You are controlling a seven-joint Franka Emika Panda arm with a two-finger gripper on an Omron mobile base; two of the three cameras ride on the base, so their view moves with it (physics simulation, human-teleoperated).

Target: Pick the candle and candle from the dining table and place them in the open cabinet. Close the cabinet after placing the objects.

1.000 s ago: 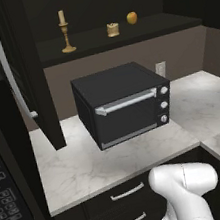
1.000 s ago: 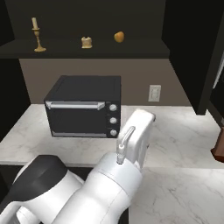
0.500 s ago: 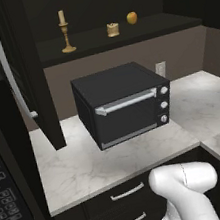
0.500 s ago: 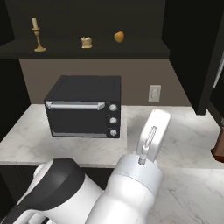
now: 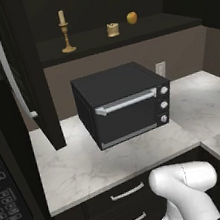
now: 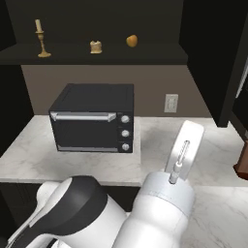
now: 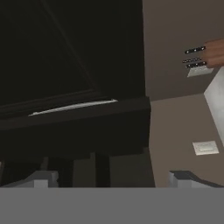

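Both candles stand on the open cabinet's shelf (image 5: 168, 21). The thin cream taper in its brass candlestick (image 5: 64, 32) (image 6: 40, 39) is at the left. The stubby candle (image 5: 112, 29) (image 6: 96, 46) sits further right. The cabinet's left door (image 5: 25, 75) and right door (image 6: 213, 58) hang open. In the hand view my gripper (image 7: 113, 179) is open with nothing between its fingertips (image 7: 41, 178). It faces a dark door edge with a long silver handle (image 7: 74, 106). The dining table is out of view.
A round orange fruit (image 5: 131, 17) (image 6: 131, 40) lies on the shelf right of the stubby candle. A black toaster oven (image 5: 124, 107) (image 6: 94, 118) stands on the marble counter (image 5: 76, 168) below. A wall outlet (image 6: 171, 102) and a brown block (image 6: 242, 162) are at the right.
In the right base view my white forearm has swung to the right and a little away. The candles, the fruit and the cabinet doors have not moved.
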